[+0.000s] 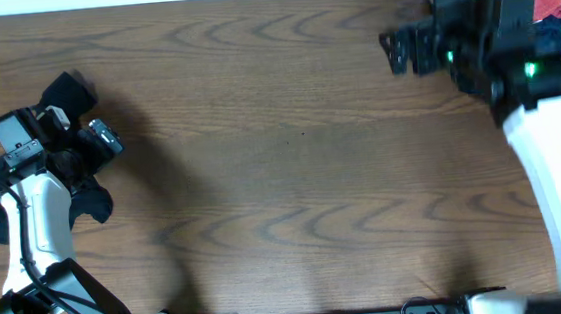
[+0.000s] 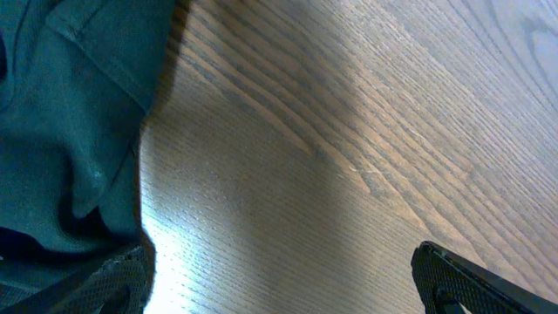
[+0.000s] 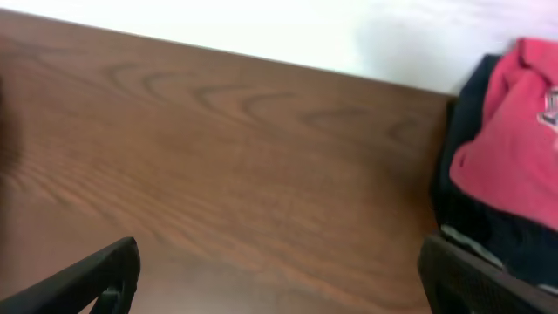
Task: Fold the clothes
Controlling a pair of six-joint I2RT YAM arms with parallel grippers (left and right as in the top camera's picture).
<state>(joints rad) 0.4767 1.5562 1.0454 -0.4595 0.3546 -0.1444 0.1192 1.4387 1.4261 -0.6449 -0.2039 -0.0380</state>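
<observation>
Between the fingers of the right gripper (image 3: 279, 283), spread wide, lies only bare table (image 3: 218, 157); it holds nothing. Just beside one finger, a crumpled coral-red T-shirt (image 3: 514, 148) rests on dark cloth (image 3: 462, 201). The left gripper (image 2: 279, 288) gapes equally wide and empty, with a limp dark garment (image 2: 70, 131) bunched against one finger.

Brown wood-grain table (image 1: 290, 146) (glare in places); white wall (image 3: 261, 26) behind.

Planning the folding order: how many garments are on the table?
3: a red shirt lying on a dark garment in the far right corner, and a teal garment at the left side. More may be hidden.
</observation>
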